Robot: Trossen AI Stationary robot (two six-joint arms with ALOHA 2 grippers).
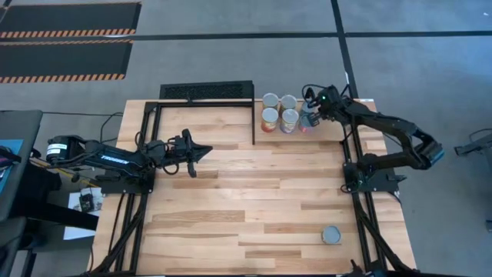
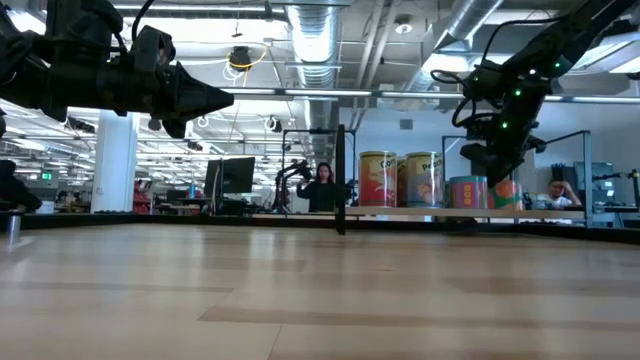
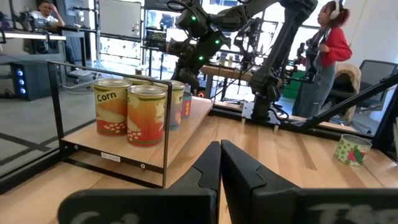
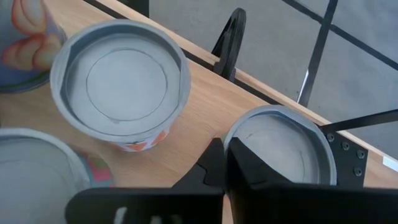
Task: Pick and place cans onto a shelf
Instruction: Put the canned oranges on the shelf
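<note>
- Right gripper [image 1: 310,110] reaching far over shelf [image 1: 350,123], above cans [image 1: 280,112]; jaw state unclear.
- Left gripper [image 1: 201,151] hovering mid-left, level, fingers pressed together, empty.
- Lone can [image 1: 331,235] near right.

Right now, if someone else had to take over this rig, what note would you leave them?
Left end effector: shut, empty, waiting above the table's left side.
Right end effector: fingers together, pinching the rim of a can at the shelf's end.
Done: a block of four cans stands on the shelf, with at least one more under the right end effector.
Left: one loose can upright near the table's front right. Shelve it.
</note>
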